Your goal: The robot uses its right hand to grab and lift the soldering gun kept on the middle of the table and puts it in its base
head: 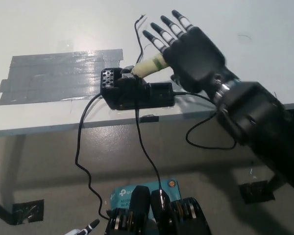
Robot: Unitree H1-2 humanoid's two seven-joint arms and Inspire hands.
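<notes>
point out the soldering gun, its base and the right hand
soldering gun (pixel 149 65), head view, on its pale handle
base (pixel 137 93), head view, on the black body
right hand (pixel 193 51), head view, on the back of the open hand

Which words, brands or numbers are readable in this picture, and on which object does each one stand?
"tp-l": white letters, cut off, on the teal box on the floor below the table edge.
Smaller white lines under it on the same box: too blurred to read.
Black base, grey tape, right hand: no text visible.
</notes>
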